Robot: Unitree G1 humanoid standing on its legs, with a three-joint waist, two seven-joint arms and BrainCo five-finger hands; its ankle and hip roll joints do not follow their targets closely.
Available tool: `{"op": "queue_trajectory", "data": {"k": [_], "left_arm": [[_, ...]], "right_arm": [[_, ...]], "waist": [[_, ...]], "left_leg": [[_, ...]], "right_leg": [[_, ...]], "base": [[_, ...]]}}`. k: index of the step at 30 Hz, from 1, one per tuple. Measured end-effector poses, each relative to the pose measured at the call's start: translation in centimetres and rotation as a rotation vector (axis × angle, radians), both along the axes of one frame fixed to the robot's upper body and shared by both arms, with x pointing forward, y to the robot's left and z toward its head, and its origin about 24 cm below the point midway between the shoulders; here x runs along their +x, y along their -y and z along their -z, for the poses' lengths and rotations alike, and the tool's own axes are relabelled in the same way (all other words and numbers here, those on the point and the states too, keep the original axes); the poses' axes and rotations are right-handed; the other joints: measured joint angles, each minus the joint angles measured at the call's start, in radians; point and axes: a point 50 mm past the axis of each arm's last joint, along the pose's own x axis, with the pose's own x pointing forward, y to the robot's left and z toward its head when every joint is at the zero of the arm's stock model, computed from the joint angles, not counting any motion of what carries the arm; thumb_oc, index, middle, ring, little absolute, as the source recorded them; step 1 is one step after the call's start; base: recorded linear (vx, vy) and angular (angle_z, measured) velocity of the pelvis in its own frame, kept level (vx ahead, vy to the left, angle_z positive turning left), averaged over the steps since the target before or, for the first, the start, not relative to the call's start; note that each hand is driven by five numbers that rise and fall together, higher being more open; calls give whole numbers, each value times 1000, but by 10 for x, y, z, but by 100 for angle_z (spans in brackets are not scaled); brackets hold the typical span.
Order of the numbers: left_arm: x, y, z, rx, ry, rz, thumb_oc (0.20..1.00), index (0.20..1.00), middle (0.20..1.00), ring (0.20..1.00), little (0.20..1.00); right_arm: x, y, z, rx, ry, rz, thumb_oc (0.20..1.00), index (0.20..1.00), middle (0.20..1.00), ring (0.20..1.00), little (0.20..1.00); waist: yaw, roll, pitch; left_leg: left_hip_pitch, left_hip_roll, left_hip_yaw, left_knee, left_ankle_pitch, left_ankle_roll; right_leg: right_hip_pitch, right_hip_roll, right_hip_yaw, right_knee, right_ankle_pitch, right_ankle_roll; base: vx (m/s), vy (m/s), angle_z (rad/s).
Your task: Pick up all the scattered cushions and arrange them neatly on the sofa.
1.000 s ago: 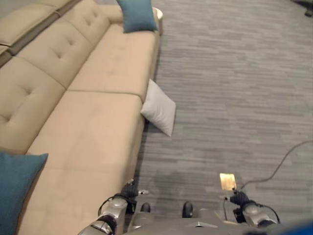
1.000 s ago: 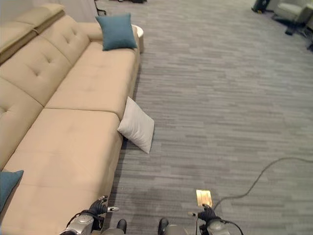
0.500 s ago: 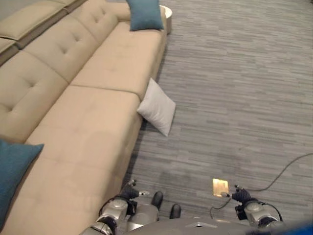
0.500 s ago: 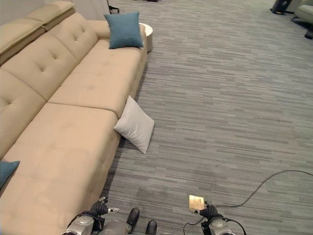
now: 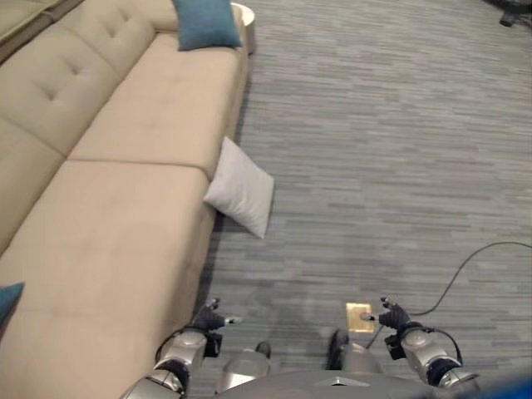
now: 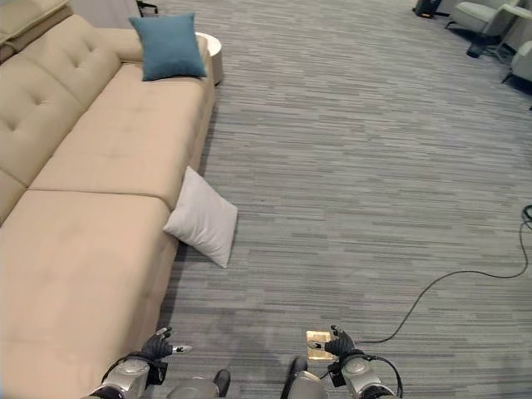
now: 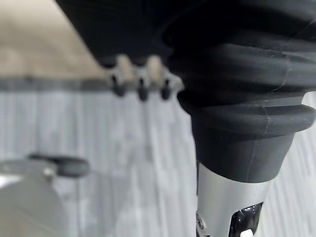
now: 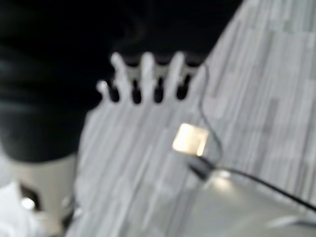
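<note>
Long beige sofa [image 6: 100, 166] runs along the left side, tufted backrest on its far left, seat bare through the middle. Grey striped carpet floor [image 6: 357, 150] covers the rest of the room. Teal cushion [image 6: 168, 46] stands upright at the far end of the sofa seat, leaning at the armrest, just beside a small round white side table [image 6: 212, 46]. A corner of another teal cushion [image 5: 7, 299] sits on the near left part of the seat, mostly cut off by the frame edge. White cushion [image 6: 202, 218] is on the floor, tilted on one corner and leaning against the sofa front, touching it near the seam between the two seat sections. Grey armchairs [image 6: 499, 25] sit far right. Small brass floor plate [image 6: 317, 345] is set in the carpet near the right hand. Left hand [image 5: 208, 320] hangs low at the near edge, close to the sofa front, fingers [image 7: 140, 84] relaxed and apart, holding nothing, touching nothing. Right hand [image 5: 391, 317] hangs low on the near right over the carpet, fingers [image 8: 147, 74] straight and spread, empty.
</note>
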Motion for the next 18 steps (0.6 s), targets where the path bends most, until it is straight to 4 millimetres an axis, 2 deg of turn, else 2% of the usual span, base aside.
{"op": "queue_trajectory", "data": {"k": [1,2,3,4,6,7,8,9,10,11,12,13,14,15,16,17,18], "left_arm": [[-5,-1,2,1,-9,-4,1000,1000,1000,1000,1000],[-17,9,8,-27,-38,-9,1000,1000,1000,1000,1000],[-23,19,12,-55,-51,-7,1000,1000,1000,1000,1000],[-20,29,12,-80,-42,0,1000,1000,1000,1000,1000],[-20,36,13,-98,-45,0,1000,1000,1000,1000,1000],[-20,37,13,-98,-47,0,1000,1000,1000,1000,1000],[-15,35,12,-87,-48,14,1000,1000,1000,1000,1000],[-15,34,12,-83,-47,17,1000,1000,1000,1000,1000],[-15,35,12,-85,-47,22,1000,1000,1000,1000,1000],[-7,36,9,-78,-32,46,1000,1000,1000,1000,1000],[-3,36,8,-75,-21,53,1000,1000,1000,1000,1000],[-2,36,7,-74,-20,55,1000,1000,1000,1000,1000],[-1,36,7,-78,-13,58,1000,1000,1000,1000,1000],[2,37,5,-84,4,59,1000,1000,1000,1000,1000],[5,39,3,-91,19,60,1000,1000,1000,1000,1000],[5,38,3,-87,18,61,1000,1000,1000,1000,1000],[5,36,3,-85,16,55,1000,1000,1000,1000,1000]], "right_arm": [[-6,-2,3,4,-15,0,1000,1000,1000,1000,1000],[-15,4,5,-13,-46,3,1000,1000,1000,1000,1000],[-19,10,6,-30,-60,5,1000,1000,1000,1000,1000],[-16,14,4,-39,-53,5,1000,1000,1000,1000,1000],[-11,16,1,-42,-37,3,1000,1000,1000,1000,1000],[-11,16,1,-42,-37,5,1000,1000,1000,1000,1000],[-16,14,4,-34,-49,6,1000,1000,1000,1000,1000],[-18,13,5,-34,-53,3,1000,1000,1000,1000,1000],[-22,15,5,-34,-57,16,1000,1000,1000,1000,1000],[-19,16,4,-31,-35,28,1000,1000,1000,1000,1000],[-22,15,5,-35,-54,33,1000,1000,1000,1000,1000],[-22,15,5,-38,-55,26,1000,1000,1000,1000,1000],[-22,15,6,-38,-57,27,1000,1000,1000,1000,1000],[-21,16,5,-38,-55,32,1000,1000,1000,1000,1000],[-19,20,4,-46,-51,36,1000,1000,1000,1000,1000],[-19,20,3,-46,-51,38,1000,1000,1000,1000,1000],[-20,19,4,-46,-56,33,1000,1000,1000,1000,1000]], "waist": [[-4,-25,-10],[-7,3,-37],[-8,33,-57],[-4,44,-63],[-8,35,-68],[-8,34,-68],[-11,-1,-86],[-8,-11,-91],[-13,-8,-91],[-15,-20,-82],[4,-34,-71],[0,-39,-67],[1,-50,-55],[4,-51,-50],[-1,-44,-29],[0,-29,-24],[-4,-28,-21]], "left_leg": [[33,0,-3,-18,-17,-22],[82,56,-9,-58,-46,-41],[99,98,-10,-65,-46,-48],[92,116,-7,-23,-16,-72],[72,136,-44,50,25,-100],[61,138,-55,65,29,-106],[-25,105,-116,222,61,-162],[-38,101,-117,265,77,-179],[-74,103,-118,315,104,-186],[-147,84,-92,436,127,-200],[-199,80,-55,514,138,-189],[-209,76,-35,517,134,-192],[-221,55,-22,475,106,-189],[-213,28,-15,363,96,-181],[-214,10,28,240,93,-170],[-218,-1,67,173,94,-164],[-216,-2,112,111,103,-155]], "right_leg": [[15,-4,-11,-18,2,-2],[24,37,-27,16,56,-75],[41,83,-39,11,33,-83],[66,112,-48,-4,30,-107],[107,137,-55,-28,17,-135],[111,140,-57,-26,14,-139],[133,137,-89,-42,-13,-155],[148,140,-99,-59,-16,-161],[153,160,-100,-57,-23,-189],[160,148,-124,-66,-25,-224],[180,153,-131,-84,-31,-261],[191,153,-145,-101,-31,-261],[205,149,-149,-125,-33,-254],[201,143,-152,-124,-36,-248],[199,151,-167,-124,-37,-238],[203,158,-174,-125,-48,-240],[206,159,-188,-124,-52,-238]], "base": [[269,-185,17],[301,-221,12],[282,-211,3],[352,-325,5],[303,-318,3],[153,-324,42],[103,-346,42],[45,-261,49],[60,-169,41],[183,-152,50],[188,-152,48],[241,-88,30],[97,-10,25],[243,-10,32],[238,20,26],[335,35,30],[275,53,36]]}}
